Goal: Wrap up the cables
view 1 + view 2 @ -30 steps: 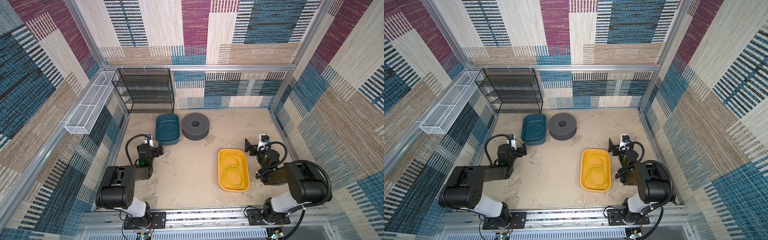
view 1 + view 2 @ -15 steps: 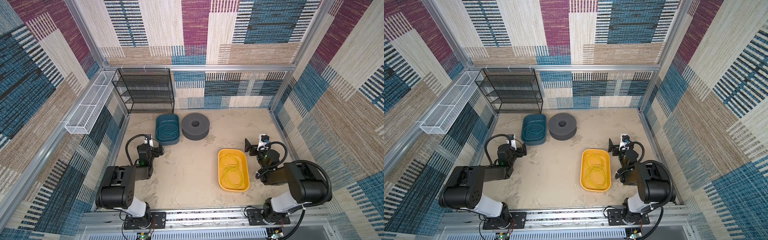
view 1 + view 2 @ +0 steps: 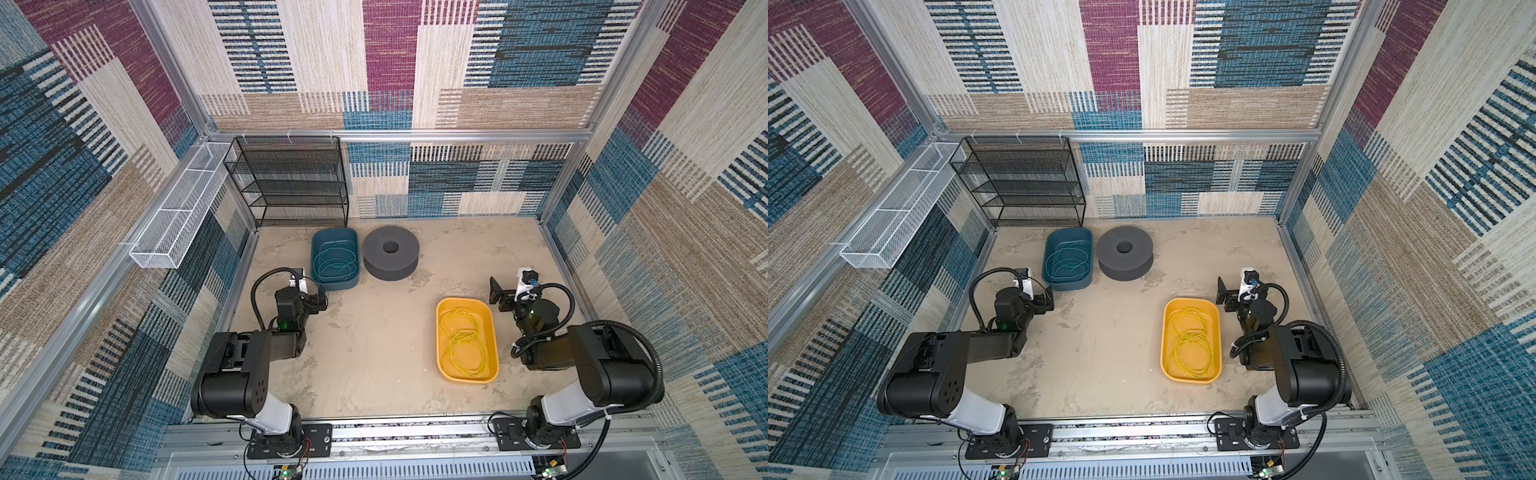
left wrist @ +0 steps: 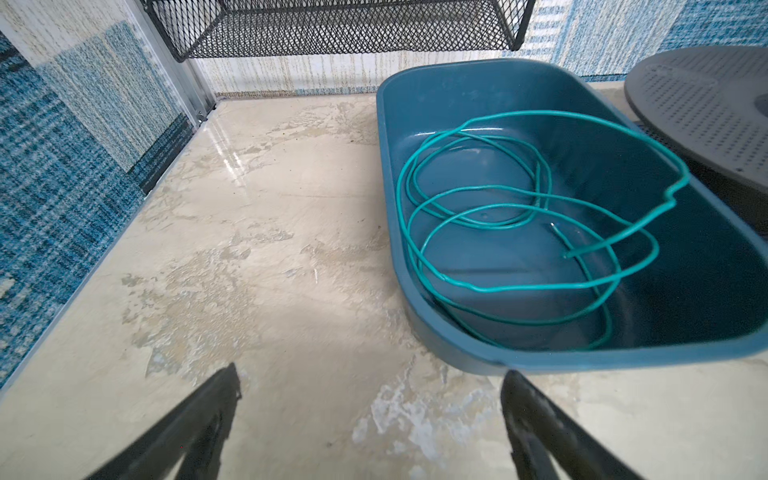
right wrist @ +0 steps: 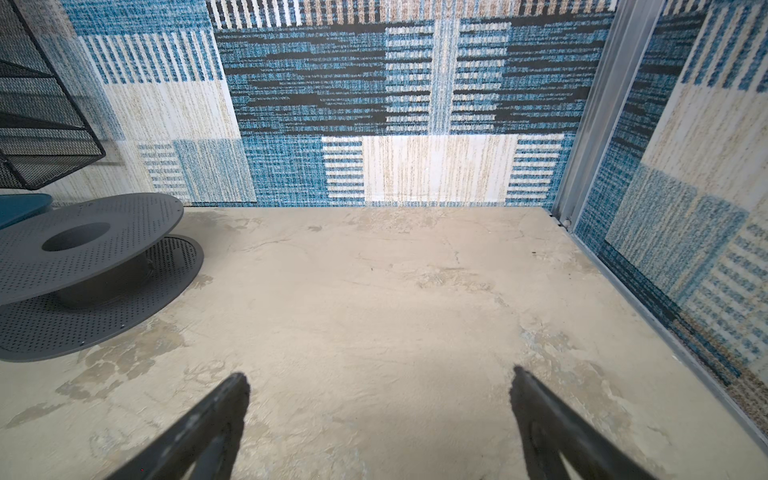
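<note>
Thin yellow cables [image 3: 462,332] [image 3: 1188,332] lie in loose loops inside a yellow tray [image 3: 465,301] at the right of the floor. A teal cable [image 3: 334,262] [image 4: 540,112] is coiled in a blue tray [image 3: 336,286] [image 4: 623,359] at the back left. My left gripper [image 3: 320,300] [image 4: 370,374] stands open just in front of the blue tray, holding nothing. My right gripper [image 3: 505,295] [image 5: 379,374] is open over bare floor beside the yellow tray's far right corner, also holding nothing.
A grey perforated spool [image 3: 390,257] [image 5: 83,249] lies flat next to the blue tray. A black mesh shelf rack [image 3: 291,178] stands at the back left wall, with a white wire basket [image 3: 178,216] mounted on the left wall.
</note>
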Motion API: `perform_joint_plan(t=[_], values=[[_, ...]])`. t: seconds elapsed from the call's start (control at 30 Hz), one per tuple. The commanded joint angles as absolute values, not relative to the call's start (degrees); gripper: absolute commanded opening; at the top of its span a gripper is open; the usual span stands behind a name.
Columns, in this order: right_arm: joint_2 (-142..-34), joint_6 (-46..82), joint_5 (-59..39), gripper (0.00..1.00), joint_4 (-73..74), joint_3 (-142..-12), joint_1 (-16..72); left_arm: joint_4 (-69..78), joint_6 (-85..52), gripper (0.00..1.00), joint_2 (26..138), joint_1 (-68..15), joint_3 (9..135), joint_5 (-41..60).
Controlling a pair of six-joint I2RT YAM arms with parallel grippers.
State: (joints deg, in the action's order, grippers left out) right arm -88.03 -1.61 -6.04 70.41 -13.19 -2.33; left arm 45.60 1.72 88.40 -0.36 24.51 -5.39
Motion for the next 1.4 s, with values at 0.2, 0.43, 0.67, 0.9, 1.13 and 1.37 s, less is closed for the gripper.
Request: perform_joint_plan(t=[0.2, 0.43, 0.67, 0.9, 1.13, 1.37], values=[[-87.9, -1.3, -6.9, 0.99, 71.6, -13.1, -2.3, 45.6, 0.9, 0.99, 88.6, 0.8, 25.2, -1.6], [-87.8, -1.4, -6.9, 0.99, 71.6, -13.1, -2.3, 46.1, 1.0, 0.99, 88.2, 0.8, 24.9, -1.7], [-77.8, 0.4, 1.0, 0.99, 47.4, -23.1, -1.2, 21.8, 1.5, 0.99, 72.2, 0.4, 33.4, 1.7], [-63.6, 7.4, 13.7, 0.99, 10.0, -44.0, 8.0, -4.1, -24.7, 0.99, 52.5, 0.3, 43.6, -0.8], [-55.1, 32.2, 7.8, 0.99, -16.9, -48.3, 7.8, -21.7, -36.4, 0.99, 35.4, 1.2, 45.6, 1.1], [-47.9, 32.3, -0.9, 0.80, -21.6, -43.7, 7.9, -23.4, -35.4, 0.97, 36.2, 1.3, 46.7, 15.2]])
